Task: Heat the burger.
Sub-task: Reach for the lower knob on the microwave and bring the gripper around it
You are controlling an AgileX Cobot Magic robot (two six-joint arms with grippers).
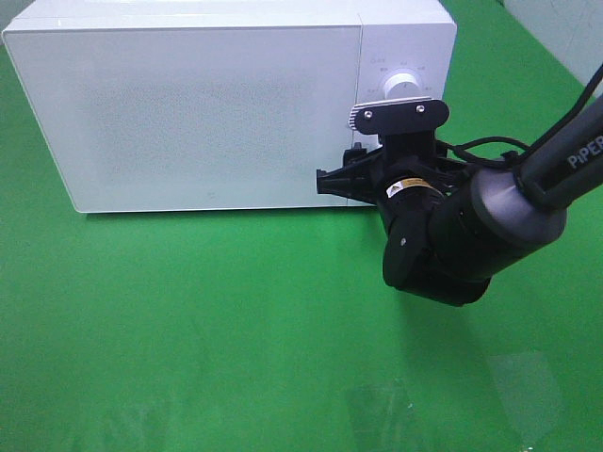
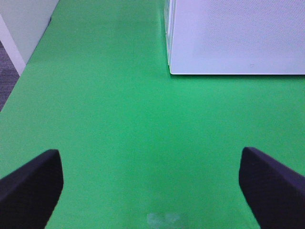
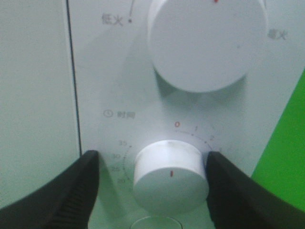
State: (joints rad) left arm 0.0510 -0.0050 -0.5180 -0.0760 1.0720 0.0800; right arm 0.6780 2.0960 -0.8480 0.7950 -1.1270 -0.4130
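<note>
We cannot find the burger in any view, so we cannot tell where it is; the only place that could hide it is the white microwave (image 1: 188,104), whose door (image 1: 198,122) is shut and whose pale frosted front lets us see nothing inside. The microwave stands on the green table (image 1: 188,330), toward its far side. To the right of the door is the control panel (image 1: 407,47) with two round white knobs, one above the other. The right end effector (image 3: 152,160) is up against this panel at the timer knob (image 3: 170,176), which carries a short red mark and has a printed scale around it starting from a red 0. Its black fingers (image 3: 76,191) are spread to either side of that knob: we see a clear strip of panel between one finger and the knob, while the other finger sits right at the knob's edge, and we cannot tell whether it touches. The other knob (image 3: 207,43) lies beyond the fingers, untouched. In the high view the right arm (image 1: 528,188) reaches in from the right edge, its wrist covering the lower part of the panel. The left end effector (image 2: 150,157) hangs over bare green table in front of the microwave's near left corner, its two fingers wide apart with nothing between them.
</note>
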